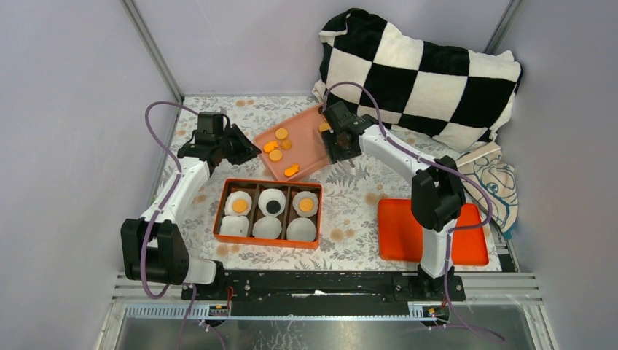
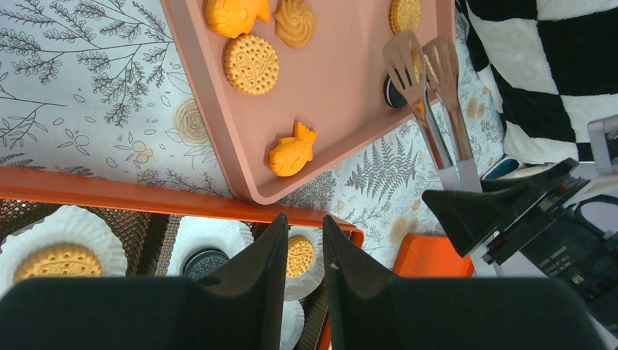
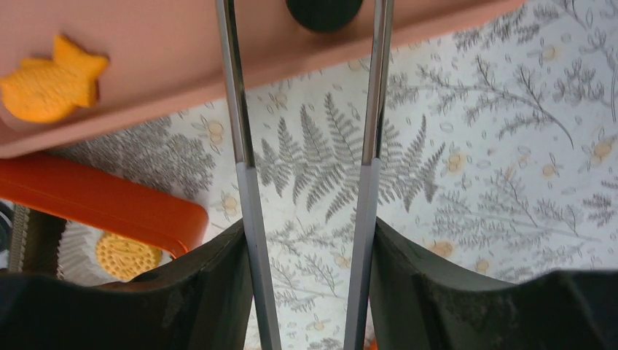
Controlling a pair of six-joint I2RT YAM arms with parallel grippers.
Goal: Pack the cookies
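Several orange cookies (image 1: 277, 144) lie on the pink tray (image 1: 310, 146), among them a fish-shaped one (image 2: 291, 152) near its front corner and a round one (image 2: 251, 64). A black cookie (image 2: 391, 96) lies by the tray's right edge, also in the right wrist view (image 3: 324, 10). My right gripper (image 3: 307, 227) is half open on metal tongs (image 3: 246, 168), whose open tips (image 2: 425, 55) hover over that black cookie. My left gripper (image 2: 304, 222) is almost shut and empty, behind the orange box (image 1: 268, 182). The box holds two orange cookies (image 1: 239, 205) and one black cookie (image 1: 272, 206) in white liners.
The box's front row has three empty liners (image 1: 267, 228). A flat orange lid (image 1: 397, 233) lies at the right front. A black-and-white checked pillow (image 1: 415, 69) fills the back right, with a printed bag (image 1: 495, 182) beside it. Grey walls close in both sides.
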